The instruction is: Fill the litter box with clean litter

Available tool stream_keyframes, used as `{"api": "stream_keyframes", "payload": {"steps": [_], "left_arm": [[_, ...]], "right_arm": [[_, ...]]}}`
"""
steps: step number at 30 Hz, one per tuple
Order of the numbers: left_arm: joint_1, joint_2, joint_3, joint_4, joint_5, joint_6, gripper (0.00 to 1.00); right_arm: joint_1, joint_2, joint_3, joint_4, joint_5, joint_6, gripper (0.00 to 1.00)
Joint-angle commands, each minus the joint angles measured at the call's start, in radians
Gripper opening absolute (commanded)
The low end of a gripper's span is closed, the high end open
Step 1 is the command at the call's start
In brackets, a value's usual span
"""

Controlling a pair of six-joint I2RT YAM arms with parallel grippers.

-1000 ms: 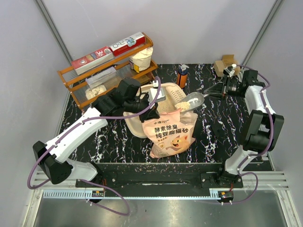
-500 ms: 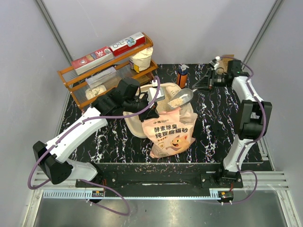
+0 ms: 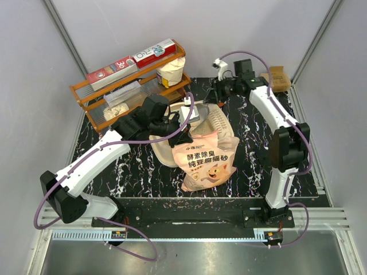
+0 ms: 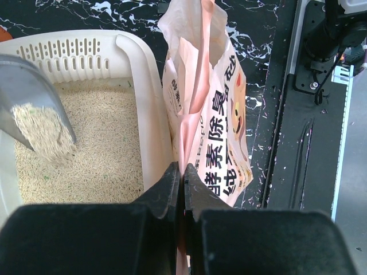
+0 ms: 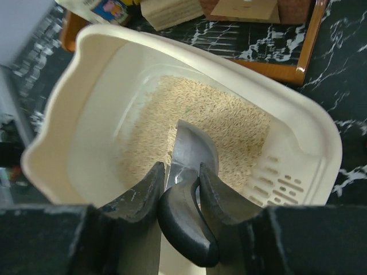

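Note:
The cream litter box lies mid-table, with its slotted end at the right side. Tan litter covers its floor. The peach-orange litter bag stands against the box's near right side. My left gripper is shut on the bag's top edge and holds it upright. My right gripper is shut on the black handle of a metal scoop. The scoop is tilted down over the box, and litter slides off it.
An orange wooden rack with boxes and a white sack stands at the back left, close behind the litter box. A cardboard box sits at the back right. White veins streak the black marbled tabletop.
My right arm has swung left from the back right corner, carrying the loaded scoop past the bag's mouth to over the litter box and tipping it. The left arm has not moved.

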Motion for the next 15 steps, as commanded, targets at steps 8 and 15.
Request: {"api": "stream_keyframes", "payload": {"steps": [8,15], "left_arm": [[0.009,-0.04,-0.013,0.091,0.05,-0.002,0.0],[0.007,-0.059,-0.025,0.094,0.056,-0.008,0.0]], "right_arm": [[0.193,-0.177,-0.028,-0.043,0.379,-0.512,0.0],[0.167,-0.361,-0.014,-0.081,0.389,-0.398,0.0]]}}
